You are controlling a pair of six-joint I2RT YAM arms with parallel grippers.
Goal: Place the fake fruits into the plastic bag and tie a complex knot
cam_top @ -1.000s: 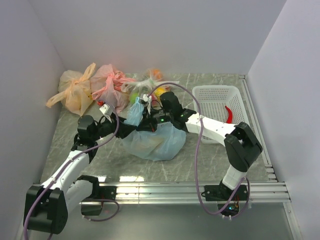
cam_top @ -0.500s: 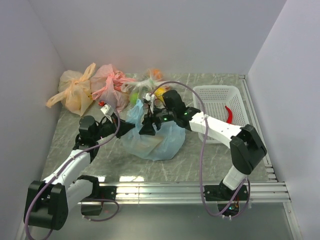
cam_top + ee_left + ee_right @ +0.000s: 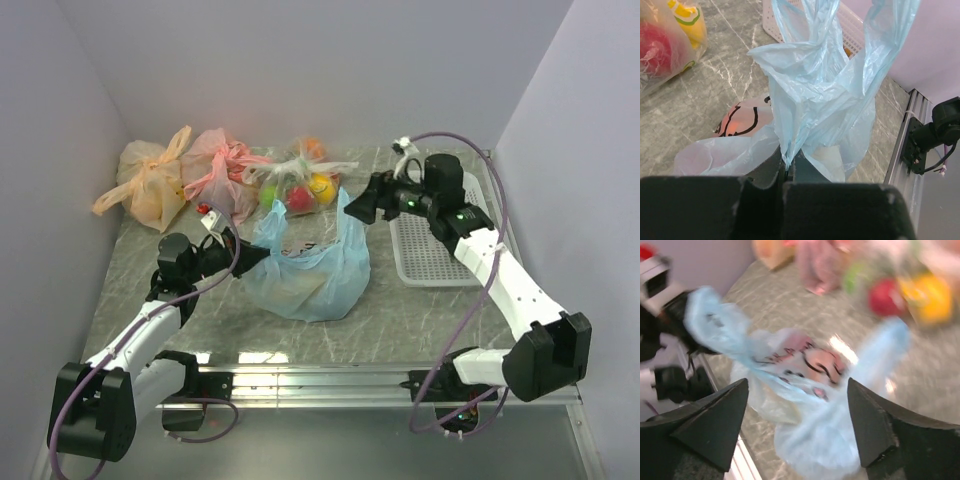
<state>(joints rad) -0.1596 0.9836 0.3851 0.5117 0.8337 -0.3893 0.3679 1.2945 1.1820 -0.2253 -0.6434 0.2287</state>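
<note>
bag [image 3: 310, 275]: mid-table, unknotted, one handle is clamped in left gripper [image 3: 789, 167] | right gripper [image 3: 358, 205]: fingers spread wide, nothing held, hovers beside basket [image 3: 432, 260] | advice: free handle should be grasped near its tip, bag not lifted

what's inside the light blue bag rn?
Something pinkish-orange with black markings: the light blue bag is cloudy, also showing a faint tan patch low inside. Its open mouth leaves the markings in view. The left hand pinches its rim.
</note>
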